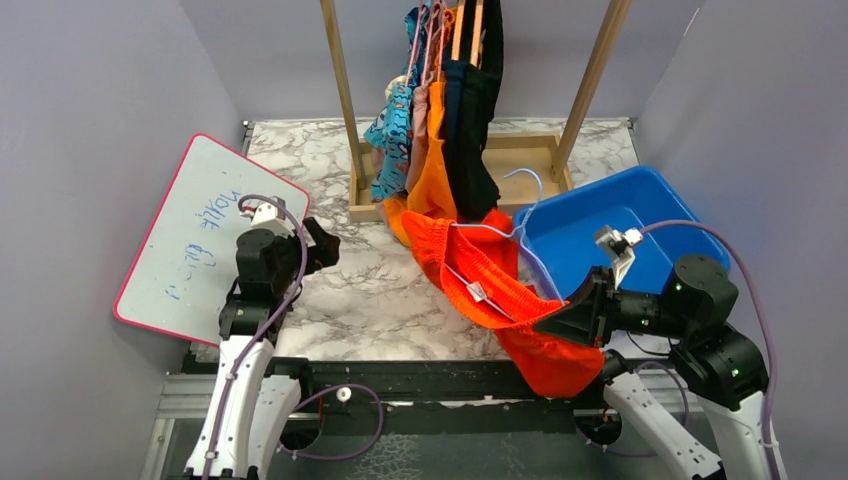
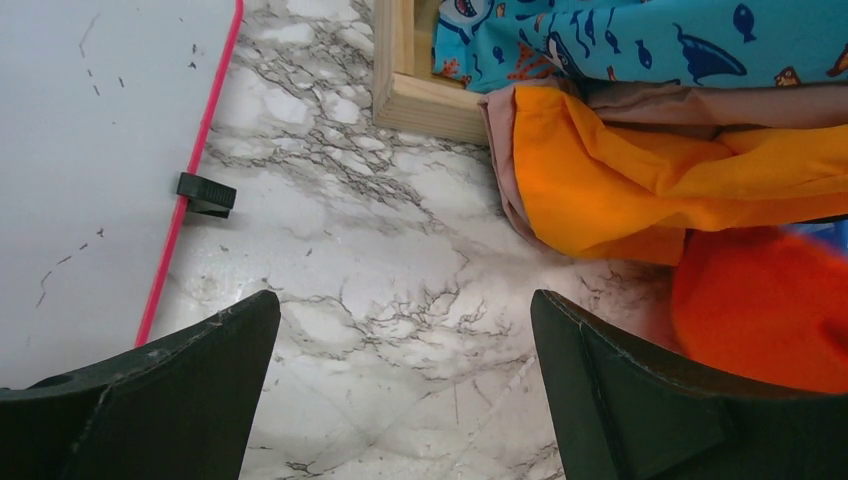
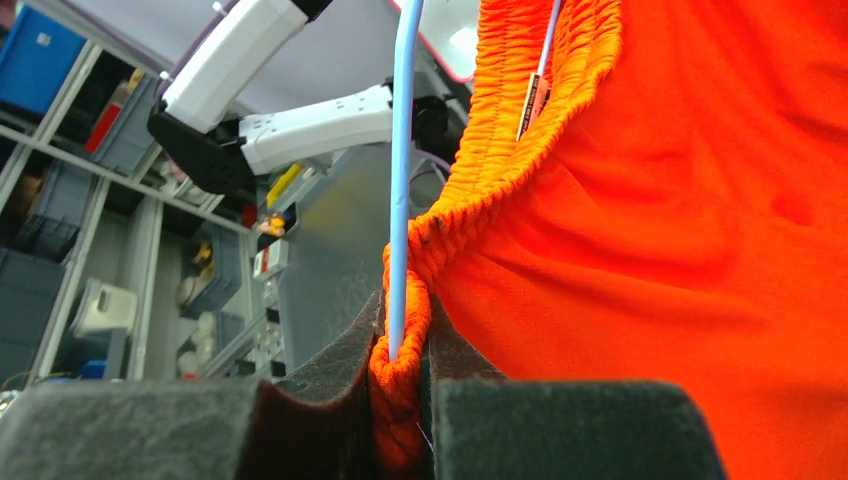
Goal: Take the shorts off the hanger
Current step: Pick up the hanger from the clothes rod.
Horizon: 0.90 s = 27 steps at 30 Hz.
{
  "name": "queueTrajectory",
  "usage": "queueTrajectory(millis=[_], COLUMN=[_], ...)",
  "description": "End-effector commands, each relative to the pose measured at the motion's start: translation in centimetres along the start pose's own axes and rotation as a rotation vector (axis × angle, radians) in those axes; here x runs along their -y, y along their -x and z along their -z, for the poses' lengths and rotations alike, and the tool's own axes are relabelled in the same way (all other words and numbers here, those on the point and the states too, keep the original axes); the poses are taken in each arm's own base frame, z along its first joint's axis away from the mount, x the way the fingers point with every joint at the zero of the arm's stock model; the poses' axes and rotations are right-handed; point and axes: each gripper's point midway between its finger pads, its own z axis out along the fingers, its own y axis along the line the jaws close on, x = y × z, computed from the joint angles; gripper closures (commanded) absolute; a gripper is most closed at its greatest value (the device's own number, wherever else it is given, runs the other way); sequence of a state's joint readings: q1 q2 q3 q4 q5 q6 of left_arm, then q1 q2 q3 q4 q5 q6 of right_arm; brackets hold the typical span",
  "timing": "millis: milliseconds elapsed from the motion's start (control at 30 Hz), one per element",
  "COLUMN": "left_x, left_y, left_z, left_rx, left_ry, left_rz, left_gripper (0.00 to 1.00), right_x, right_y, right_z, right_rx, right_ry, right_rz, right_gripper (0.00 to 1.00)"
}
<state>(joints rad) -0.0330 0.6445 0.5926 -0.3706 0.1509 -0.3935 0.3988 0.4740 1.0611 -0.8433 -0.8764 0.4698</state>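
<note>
Whiteboard lies at far L of bench. Rack stands rear centre, base frame on bench. Hanging shorts bunch on rack, lowest hems reaching bench just in front of base. Bin sits R of rack, just beside base corner. Loose shorts are held up in air by R pincer in front of rack, running from the bunch to near R edge & over it, hanger thru waistband. R pincer at their near end, waistband + hanger wire between its fingers. L pincer over bare bench betw. whiteboard & rack, apart from cloth.
</note>
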Motion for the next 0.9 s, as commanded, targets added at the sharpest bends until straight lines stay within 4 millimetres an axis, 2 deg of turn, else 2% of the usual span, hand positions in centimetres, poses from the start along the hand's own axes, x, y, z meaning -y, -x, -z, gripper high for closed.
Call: queueTrajectory(millis=[0,267,367,467,567,733,867], left_x=[-0.5,-1.2,-1.0,-0.6,-0.1,1.0,1.5], left_y=[1.5,3.7,3.8,3.8,3.9,3.9,4.0], left_z=[1.2,3.6,3.8,3.6,3.7,3.6,3.7], left_rx=[0.087,0.233,0.238,0.225,0.223,0.222,0.219], left_ry=[0.04,0.093,0.089,0.065,0.038,-0.034,-0.06], left_rz=[0.008,0.019,0.017,0.008,-0.004,-0.03,-0.046], left_gripper=[0.01,0.01,0.01,0.01,0.01,0.01,0.01], right_x=[-1.6,3.7,5.5,6.7,7.3,8.4,7.9], right_y=[0.4,2.2,2.3,2.4,2.1,-0.1,-1.1], right_z=[-0.2,-4.0,-5.5,-6.2,-6.5,-8.2,-10.4], right_rx=[0.005,-0.041,-0.087,-0.11,-0.129,-0.205,-0.263], right_ry=[0.109,0.032,0.026,0.003,-0.004,-0.022,-0.021], right_rz=[0.049,0.018,-0.006,-0.009,-0.008,-0.025,0.002], right_gripper=[0.99,0.99,0.99,0.99,0.99,0.99,0.99])
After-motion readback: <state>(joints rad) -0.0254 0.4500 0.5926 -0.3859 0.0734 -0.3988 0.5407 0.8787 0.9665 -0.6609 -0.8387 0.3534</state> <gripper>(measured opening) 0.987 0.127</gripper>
